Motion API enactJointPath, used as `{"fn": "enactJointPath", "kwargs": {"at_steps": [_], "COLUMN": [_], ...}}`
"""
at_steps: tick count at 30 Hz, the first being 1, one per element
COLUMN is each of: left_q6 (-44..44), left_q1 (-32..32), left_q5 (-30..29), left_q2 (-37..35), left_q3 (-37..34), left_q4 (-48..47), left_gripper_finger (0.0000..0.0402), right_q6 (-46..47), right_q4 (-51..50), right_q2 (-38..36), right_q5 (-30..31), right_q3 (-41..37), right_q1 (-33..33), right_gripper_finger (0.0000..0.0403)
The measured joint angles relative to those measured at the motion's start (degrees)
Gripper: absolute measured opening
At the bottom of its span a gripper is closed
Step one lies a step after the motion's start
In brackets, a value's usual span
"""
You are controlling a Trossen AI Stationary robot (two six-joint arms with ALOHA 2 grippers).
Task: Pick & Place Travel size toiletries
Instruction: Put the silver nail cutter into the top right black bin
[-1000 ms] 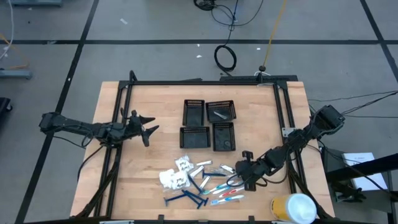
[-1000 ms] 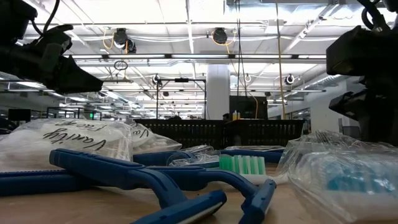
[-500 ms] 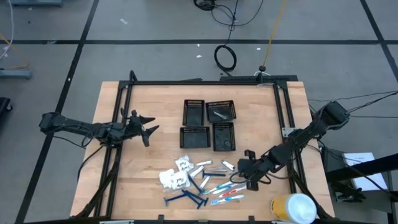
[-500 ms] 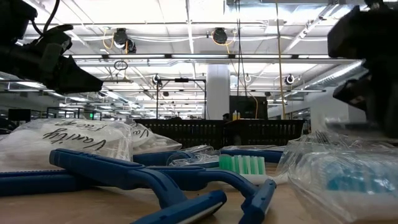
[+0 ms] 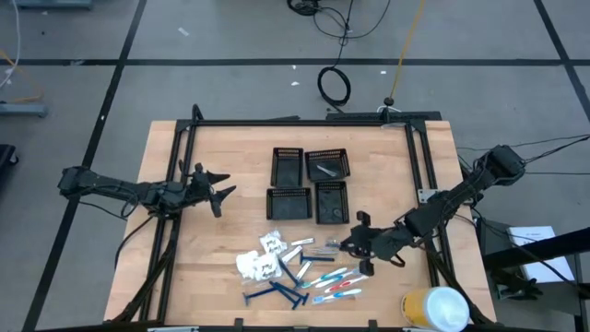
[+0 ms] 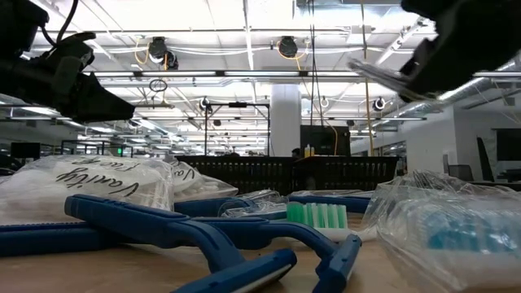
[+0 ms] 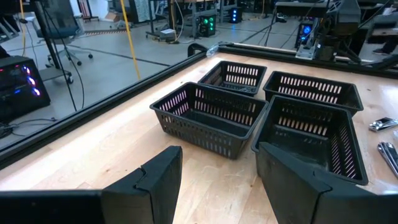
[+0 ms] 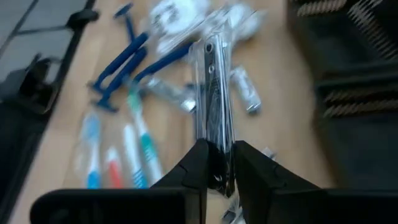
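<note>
Lifting clear of the pile, right pincer pinches a slim clear-wrapped packet by one end, so it can be carried to the trays. Left pincer waits wide apart over the worktop, facing them.

The four trays sit in a two-by-two block mid-table. Nearer the front edge than the trays lies the toiletry pile. Right of that pile, at the front corner, stands the cylinder.
</note>
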Motion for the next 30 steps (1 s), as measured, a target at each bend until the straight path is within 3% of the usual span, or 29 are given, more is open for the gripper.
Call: {"fn": "enactJointPath", "kwargs": {"at_steps": [7, 22, 30], "left_q6": [-0.01, -0.01, 0.0], "left_q1": [0.02, 0.0, 0.0], "left_q5": [0.0, 0.0, 0.0], "left_q2": [0.0, 0.0, 0.0], "left_q3": [0.0, 0.0, 0.0], "left_q4": [0.0, 0.0, 0.0], "left_gripper_finger": [0.0209, 0.0209, 0.0209], "right_q6": [-6.27, -19.12, -27.94], "right_q4": [2.7, 6.27, 6.3], "right_q2": [0.0, -0.02, -0.02], "right_q5": [-0.37, -15.19, -18.36], "right_q3": [0.01, 0.03, 0.03], "right_q1": [-6.89, -24.66, -35.24], "right_gripper_finger": [0.0044, 0.0044, 0.0045]}}
